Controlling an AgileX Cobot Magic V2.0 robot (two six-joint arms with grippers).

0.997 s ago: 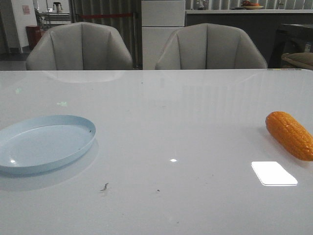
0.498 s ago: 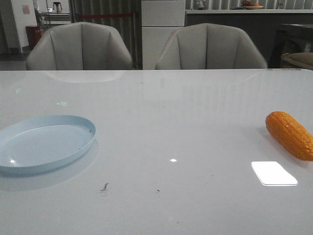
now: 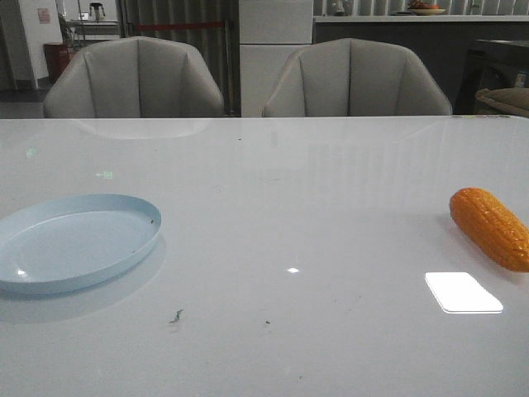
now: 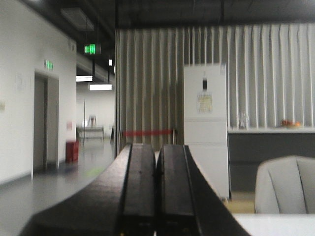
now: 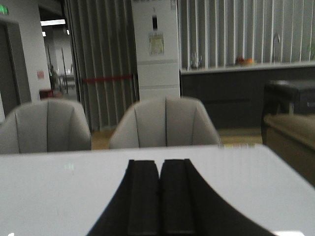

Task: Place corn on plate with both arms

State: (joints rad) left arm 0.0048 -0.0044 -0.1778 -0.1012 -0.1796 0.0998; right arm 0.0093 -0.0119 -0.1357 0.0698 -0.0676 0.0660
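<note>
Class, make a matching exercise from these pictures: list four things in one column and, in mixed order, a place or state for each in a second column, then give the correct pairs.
Things:
1. corn
2. plate
3. left gripper
4. chairs

Places or states:
A. fingers pressed together, holding nothing
B. on the table's right side, near the edge of the view
C. behind the table's far edge
D. on the table's left side, with nothing on it

Pairs: 1-B, 2-D, 3-A, 4-C
</note>
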